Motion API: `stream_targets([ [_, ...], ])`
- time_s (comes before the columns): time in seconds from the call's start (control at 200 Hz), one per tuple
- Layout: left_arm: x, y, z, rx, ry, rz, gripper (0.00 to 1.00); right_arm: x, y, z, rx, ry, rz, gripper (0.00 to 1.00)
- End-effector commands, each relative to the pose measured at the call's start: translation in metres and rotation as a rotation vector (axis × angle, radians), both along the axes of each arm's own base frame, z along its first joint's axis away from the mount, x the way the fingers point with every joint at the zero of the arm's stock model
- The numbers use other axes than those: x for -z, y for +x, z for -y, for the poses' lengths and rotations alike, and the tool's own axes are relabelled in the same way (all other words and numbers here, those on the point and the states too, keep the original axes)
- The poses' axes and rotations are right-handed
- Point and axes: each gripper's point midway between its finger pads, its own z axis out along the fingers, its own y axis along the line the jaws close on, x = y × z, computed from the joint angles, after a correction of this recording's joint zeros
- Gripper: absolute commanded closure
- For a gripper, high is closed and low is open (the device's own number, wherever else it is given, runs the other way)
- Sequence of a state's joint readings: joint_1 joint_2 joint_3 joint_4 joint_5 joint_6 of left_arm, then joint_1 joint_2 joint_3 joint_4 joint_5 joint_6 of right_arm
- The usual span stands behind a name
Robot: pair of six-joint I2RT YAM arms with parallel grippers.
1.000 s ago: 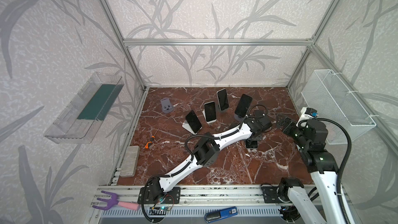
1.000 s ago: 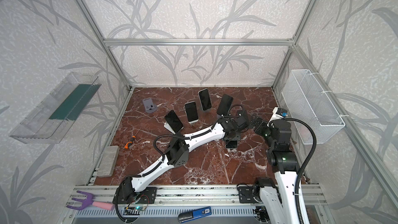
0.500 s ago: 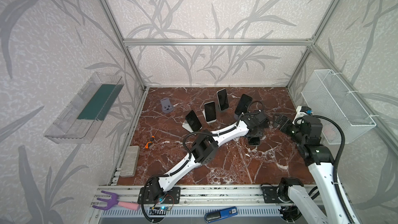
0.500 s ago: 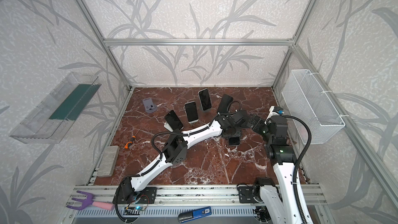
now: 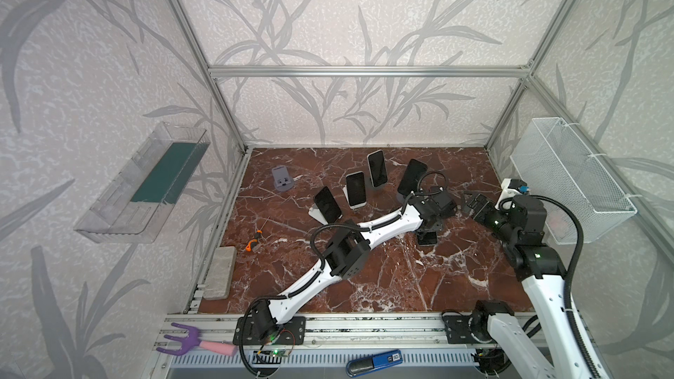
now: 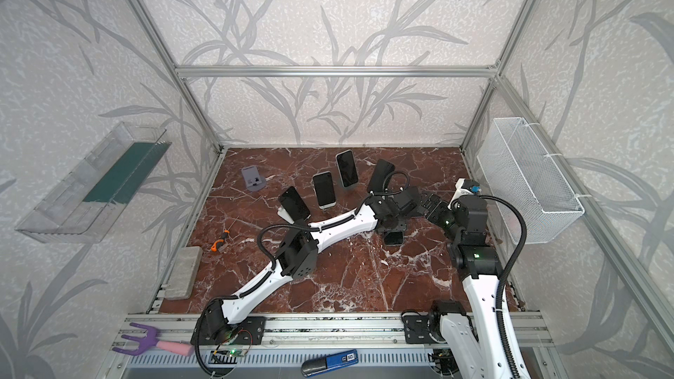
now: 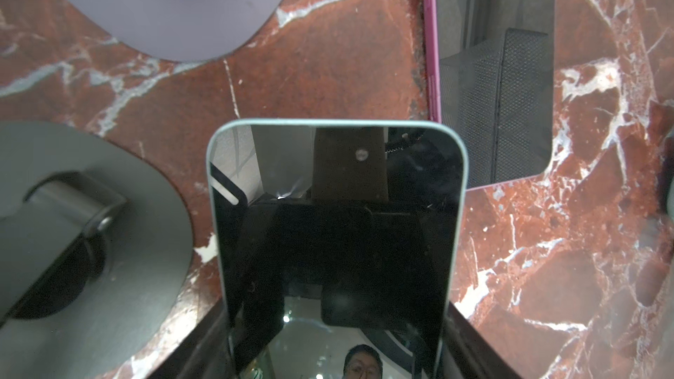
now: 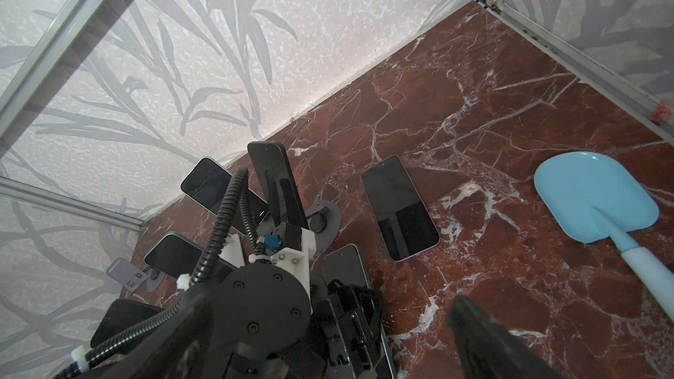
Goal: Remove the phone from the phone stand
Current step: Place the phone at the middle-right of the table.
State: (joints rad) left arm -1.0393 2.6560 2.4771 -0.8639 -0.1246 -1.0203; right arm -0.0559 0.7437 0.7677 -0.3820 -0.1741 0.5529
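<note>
The left pincer [image 7: 335, 309] is clamped on one end of the teal-edged phone [image 7: 335, 235], holding it over the marble desk [image 7: 346, 67] between a dark stand base [image 7: 91, 235] and a pink-cased phone [image 7: 488, 49] lying flat, while the right pincer [image 5: 474, 205] hangs close by, spread wide.

Red marble worktop [image 5: 401, 286]. Empty grey stand [image 5: 282, 178] sits far-left. Nearer the arm bases from it: orange-handled screwdriver [image 5: 254, 240], then grey block [image 5: 220, 277] at the worktop edge. Rightward of it: four loaded stands [image 5: 316, 214]; past those, one dark phone [image 5: 427, 238] lying flat.
</note>
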Motion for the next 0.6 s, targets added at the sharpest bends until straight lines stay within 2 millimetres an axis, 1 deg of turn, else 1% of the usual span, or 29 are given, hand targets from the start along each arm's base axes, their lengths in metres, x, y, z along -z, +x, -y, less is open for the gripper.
stream_targets([
  [0.0,0.051,-0.017,-0.034,-0.068,0.177,-0.074,0.41,-0.025,-0.004,-0.004,-0.019,-0.003,0.062,0.0],
  [0.125,0.056,-0.023,-0.033,-0.07,0.202,-0.07,0.41,-0.033,-0.007,-0.002,-0.007,-0.003,0.091,0.01],
  [0.28,0.057,-0.026,-0.028,-0.056,0.202,-0.066,0.39,-0.037,-0.009,-0.003,-0.017,-0.019,0.093,0.01],
  [0.48,0.067,-0.031,-0.025,-0.061,0.2,-0.077,0.39,-0.039,-0.016,-0.001,-0.011,-0.034,0.102,0.01],
  [0.595,0.073,-0.035,-0.02,-0.037,0.185,-0.1,0.34,-0.039,-0.018,-0.001,-0.016,-0.039,0.099,0.01],
])
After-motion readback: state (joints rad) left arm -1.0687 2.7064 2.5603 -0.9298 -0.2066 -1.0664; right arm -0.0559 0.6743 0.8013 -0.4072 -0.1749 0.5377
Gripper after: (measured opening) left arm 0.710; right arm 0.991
